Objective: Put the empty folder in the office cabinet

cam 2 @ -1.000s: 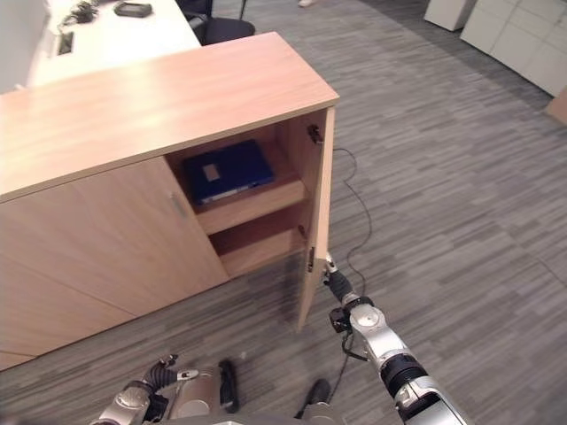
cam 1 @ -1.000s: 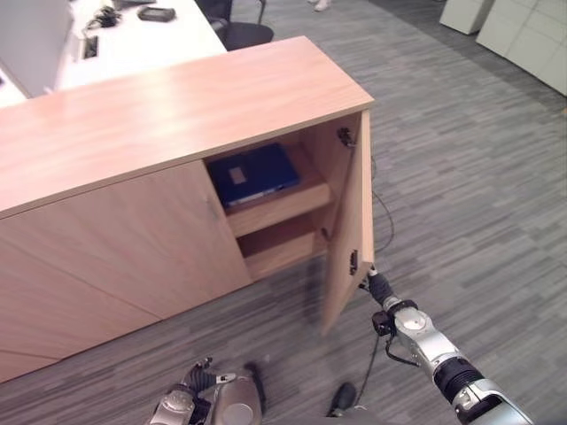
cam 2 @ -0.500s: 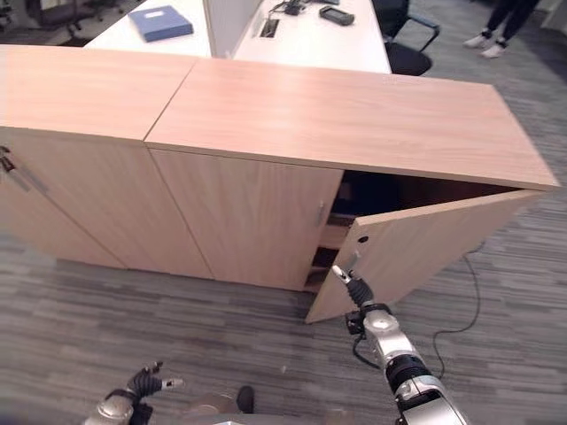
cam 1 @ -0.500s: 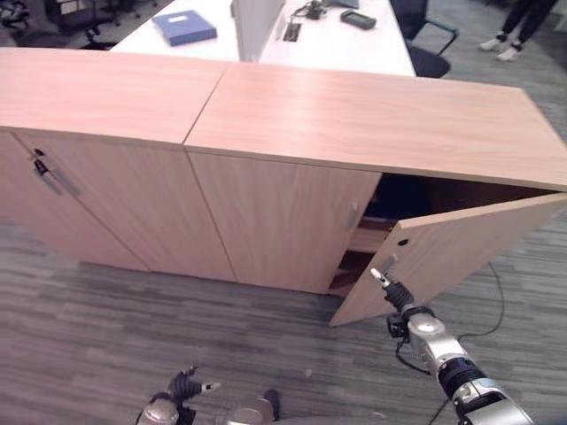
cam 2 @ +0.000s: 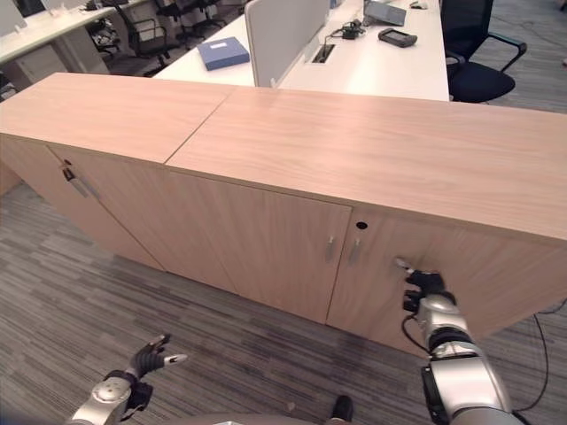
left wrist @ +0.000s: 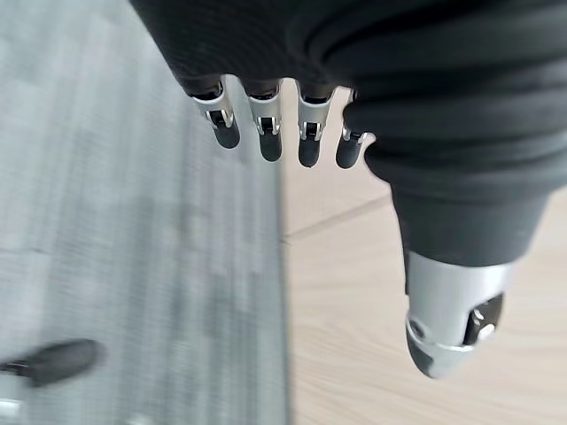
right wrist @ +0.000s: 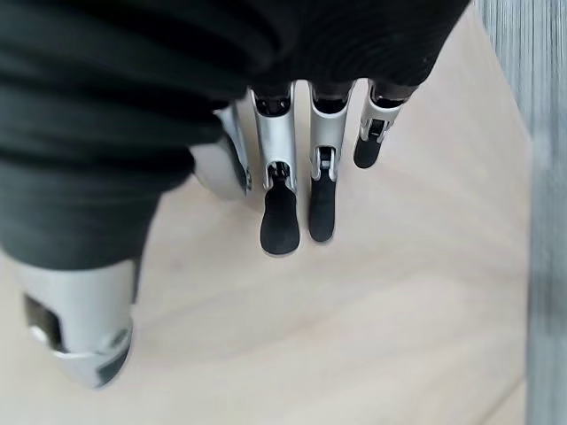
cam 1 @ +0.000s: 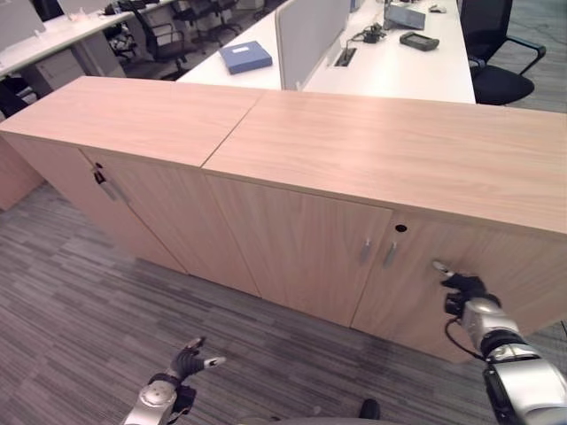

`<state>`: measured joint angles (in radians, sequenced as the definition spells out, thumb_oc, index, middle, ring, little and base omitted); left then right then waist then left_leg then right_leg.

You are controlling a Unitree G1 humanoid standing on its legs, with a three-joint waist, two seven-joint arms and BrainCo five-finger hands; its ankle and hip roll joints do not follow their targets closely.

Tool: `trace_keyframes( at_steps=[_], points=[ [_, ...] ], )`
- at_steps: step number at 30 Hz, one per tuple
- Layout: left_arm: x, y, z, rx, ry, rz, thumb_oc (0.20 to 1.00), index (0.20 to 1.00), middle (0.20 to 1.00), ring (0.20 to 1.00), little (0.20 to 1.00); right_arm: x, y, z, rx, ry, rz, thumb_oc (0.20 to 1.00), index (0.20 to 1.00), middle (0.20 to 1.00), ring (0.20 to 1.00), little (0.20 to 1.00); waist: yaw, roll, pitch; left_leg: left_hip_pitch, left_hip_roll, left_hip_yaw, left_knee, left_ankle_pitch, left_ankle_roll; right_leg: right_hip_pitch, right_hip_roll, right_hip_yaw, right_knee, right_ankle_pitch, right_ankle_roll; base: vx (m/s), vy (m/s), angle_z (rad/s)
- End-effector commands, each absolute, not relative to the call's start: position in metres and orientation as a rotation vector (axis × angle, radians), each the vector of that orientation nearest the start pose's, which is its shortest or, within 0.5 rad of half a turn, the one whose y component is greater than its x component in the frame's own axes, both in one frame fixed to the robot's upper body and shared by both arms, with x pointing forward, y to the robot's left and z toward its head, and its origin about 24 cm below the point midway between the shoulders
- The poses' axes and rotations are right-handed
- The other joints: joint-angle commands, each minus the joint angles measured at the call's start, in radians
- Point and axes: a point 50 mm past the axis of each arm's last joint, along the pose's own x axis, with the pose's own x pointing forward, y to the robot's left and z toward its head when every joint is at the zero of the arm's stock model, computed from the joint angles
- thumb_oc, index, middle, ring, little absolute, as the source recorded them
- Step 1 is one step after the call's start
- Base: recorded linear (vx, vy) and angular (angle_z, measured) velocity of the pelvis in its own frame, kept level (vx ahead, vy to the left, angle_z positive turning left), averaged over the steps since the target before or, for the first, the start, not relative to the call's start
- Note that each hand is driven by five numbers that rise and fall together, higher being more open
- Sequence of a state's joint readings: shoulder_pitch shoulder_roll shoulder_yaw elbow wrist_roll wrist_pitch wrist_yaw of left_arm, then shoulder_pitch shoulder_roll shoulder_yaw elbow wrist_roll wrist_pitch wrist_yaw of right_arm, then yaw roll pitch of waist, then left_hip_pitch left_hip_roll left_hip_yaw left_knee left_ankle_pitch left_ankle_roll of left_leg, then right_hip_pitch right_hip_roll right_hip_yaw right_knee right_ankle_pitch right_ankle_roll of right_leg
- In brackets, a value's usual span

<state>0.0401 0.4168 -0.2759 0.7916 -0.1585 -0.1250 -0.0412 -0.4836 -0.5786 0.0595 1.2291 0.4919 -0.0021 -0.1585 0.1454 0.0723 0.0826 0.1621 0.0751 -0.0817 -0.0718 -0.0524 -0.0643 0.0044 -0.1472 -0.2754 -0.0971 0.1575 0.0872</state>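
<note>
Lying flat on the white desk (cam 1: pixel 381 75) behind the cabinet (cam 1: pixel 354 142): a blue folder (cam 1: pixel 245 57), well apart from both hands. Cannot tell whether that is the task's own. Nothing held in either hand. Pressed against the front of the cabinet door (cam 1: pixel 523 257): the right hand (cam 1: pixel 462 285), fingers (right wrist: pixel 280 212) straight, tips on the wood, clamped on nothing. Door flush with its neighbour, the two handles (cam 1: pixel 390 255) side by side. Low over the carpet (cam 1: pixel 80 292): the left hand (cam 1: pixel 188 363), fingers loose and spread. Looks like the closing step, about finished. Next, probably: draw the right hand off the door and check that the seam sits even.
</note>
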Motion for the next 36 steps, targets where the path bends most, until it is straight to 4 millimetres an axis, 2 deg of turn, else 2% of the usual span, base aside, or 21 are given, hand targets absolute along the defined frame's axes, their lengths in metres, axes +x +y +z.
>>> trace_keyframes(
  at_steps=[1,6,11,12,13,14,15,16,17,18,19,22,23,24,30,36],
  points=[
    [0.172,0.255,-0.099,0.357,0.727,-0.100,1.000,1.000,1.000,1.000,1.000,0.313,-0.359,0.051,-0.077,0.344,-0.658,1.000,1.000,1.000,1.000,1.000,0.028,-0.062,-0.008,-0.054,-0.004,-0.006,0.003,0.001,-0.052,0.138,-0.067,-0.043,0.030,-0.151,0.107,0.00,-0.057,0.08],
    [0.175,0.248,-0.097,0.334,0.701,-0.120,1.000,1.000,1.000,1.000,1.000,0.306,-0.368,0.050,-0.107,0.378,-0.673,1.000,1.000,1.000,1.000,1.000,0.023,-0.052,-0.011,-0.052,0.004,-0.013,0.001,0.006,-0.060,0.149,-0.058,-0.056,0.026,-0.160,0.097,0.00,-0.025,0.05],
    [0.173,0.245,-0.097,0.315,0.696,-0.117,1.000,1.000,1.000,1.000,1.000,0.302,-0.358,0.032,-0.110,0.420,-0.625,1.000,1.000,1.000,1.000,1.000,0.008,-0.046,-0.011,-0.049,0.009,-0.009,0.000,0.010,-0.061,0.149,-0.050,-0.050,0.023,-0.163,0.091,0.00,0.000,0.00],
    [0.173,0.244,-0.098,0.306,0.699,-0.110,1.000,1.000,1.000,1.000,1.000,0.300,-0.351,0.024,-0.098,0.432,-0.603,1.000,1.000,1.000,1.000,1.000,0.002,-0.044,-0.009,-0.049,0.010,-0.006,0.000,0.010,-0.061,0.148,-0.049,-0.047,0.022,-0.163,0.091,0.00,0.000,0.00],
    [0.171,0.243,-0.100,0.288,0.706,-0.092,1.000,1.000,1.000,1.000,1.000,0.292,-0.336,0.002,-0.056,0.458,-0.560,1.000,1.000,1.000,1.000,1.000,-0.010,-0.042,-0.006,-0.048,0.011,0.001,0.000,0.010,-0.060,0.147,-0.048,-0.044,0.023,-0.163,0.089,0.00,0.000,0.00],
    [0.169,0.243,-0.102,0.275,0.712,-0.080,1.000,1.000,1.000,1.000,1.000,0.286,-0.328,-0.009,-0.036,0.468,-0.535,1.000,1.000,1.000,1.000,1.000,-0.019,-0.042,-0.005,-0.047,0.012,0.005,-0.001,0.009,-0.059,0.145,-0.047,-0.041,0.023,-0.163,0.089,0.00,0.000,0.00],
    [0.167,0.244,-0.103,0.262,0.718,-0.063,1.000,1.000,1.000,1.000,1.000,0.279,-0.321,-0.019,-0.017,0.475,-0.515,1.000,1.000,1.000,1.000,1.000,-0.027,-0.042,-0.005,-0.046,0.012,0.009,-0.002,0.009,-0.059,0.143,-0.047,-0.039,0.024,-0.163,0.088,0.00,0.000,0.00],
    [0.167,0.244,-0.103,0.263,0.720,-0.063,1.000,1.000,1.000,1.000,1.000,0.278,-0.320,-0.020,-0.017,0.477,-0.515,1.000,1.000,1.000,1.000,1.000,-0.027,-0.043,-0.007,-0.046,0.013,0.009,-0.002,0.009,-0.059,0.143,-0.047,-0.039,0.024,-0.163,0.088,0.00,0.000,0.00],
    [0.163,0.246,-0.106,0.238,0.734,-0.026,1.000,1.000,1.000,1.000,1.000,0.261,-0.305,-0.040,0.014,0.489,-0.463,1.000,1.000,1.000,1.000,1.000,-0.049,-0.041,-0.003,-0.045,0.012,0.016,-0.003,0.008,-0.059,0.137,-0.047,-0.030,0.026,-0.162,0.087,0.00,0.000,0.00],
    [0.161,0.247,-0.107,0.233,0.741,-0.008,1.000,1.000,1.000,1.000,1.000,0.248,-0.297,-0.050,0.012,0.506,-0.435,1.000,1.000,1.000,1.000,1.000,-0.059,-0.041,-0.002,-0.044,0.012,0.018,-0.004,0.008,-0.058,0.135,-0.046,-0.027,0.027,-0.162,0.087,-0.01,0.026,-0.04],
    [0.160,0.247,-0.108,0.234,0.743,-0.009,1.000,1.000,1.000,1.000,1.000,0.247,-0.296,-0.051,0.011,0.509,-0.435,1.000,1.000,1.000,1.000,1.000,-0.058,-0.041,-0.004,-0.044,0.012,0.018,-0.004,0.008,-0.058,0.135,-0.046,-0.027,0.027,-0.162,0.087,0.00,0.000,0.00],
    [0.152,0.251,-0.112,0.203,0.768,0.053,1.000,1.000,1.000,1.000,1.000,0.205,-0.280,-0.077,-0.021,0.579,-0.370,1.000,1.000,1.000,1.000,1.000,-0.088,-0.041,-0.005,-0.042,0.015,0.027,-0.007,0.005,-0.059,0.127,-0.047,-0.017,0.027,-0.160,0.088,-0.01,0.007,-0.05],
    [0.149,0.252,-0.114,0.194,0.779,0.079,1.000,1.000,1.000,1.000,1.000,0.183,-0.273,-0.090,-0.038,0.632,-0.341,1.000,1.000,1.000,1.000,1.000,-0.102,-0.042,-0.006,-0.040,0.016,0.035,-0.009,0.002,-0.059,0.120,-0.048,-0.007,0.027,-0.158,0.088,-0.01,0.011,-0.10],
    [0.148,0.252,-0.115,0.194,0.781,0.079,1.000,1.000,1.000,1.000,1.000,0.183,-0.272,-0.090,-0.038,0.633,-0.341,1.000,1.000,1.000,1.000,1.000,-0.101,-0.042,-0.008,-0.041,0.016,0.036,-0.009,0.002,-0.059,0.120,-0.048,-0.006,0.027,-0.158,0.088,-0.02,0.009,-0.10],
    [0.143,0.254,-0.120,0.183,0.812,0.114,1.000,1.000,1.000,1.000,1.000,0.143,-0.257,-0.124,-0.103,0.859,-0.265,1.000,1.000,1.000,1.000,1.000,-0.125,-0.046,-0.005,-0.025,0.019,0.090,-0.012,-0.004,-0.055,0.099,-0.044,0.035,0.023,-0.144,0.092,-0.02,0.001,-0.39],
    [0.145,0.253,-0.121,0.196,0.823,0.094,1.000,1.000,1.000,1.000,1.000,0.123,-0.257,-0.137,-0.099,0.961,-0.266,1.000,1.000,1.000,1.000,1.000,-0.150,-0.046,0.001,-0.007,0.023,0.126,-0.014,-0.009,-0.054,0.096,-0.041,0.061,0.022,-0.141,0.094,-0.01,0.004,-0.20]
  ],
)
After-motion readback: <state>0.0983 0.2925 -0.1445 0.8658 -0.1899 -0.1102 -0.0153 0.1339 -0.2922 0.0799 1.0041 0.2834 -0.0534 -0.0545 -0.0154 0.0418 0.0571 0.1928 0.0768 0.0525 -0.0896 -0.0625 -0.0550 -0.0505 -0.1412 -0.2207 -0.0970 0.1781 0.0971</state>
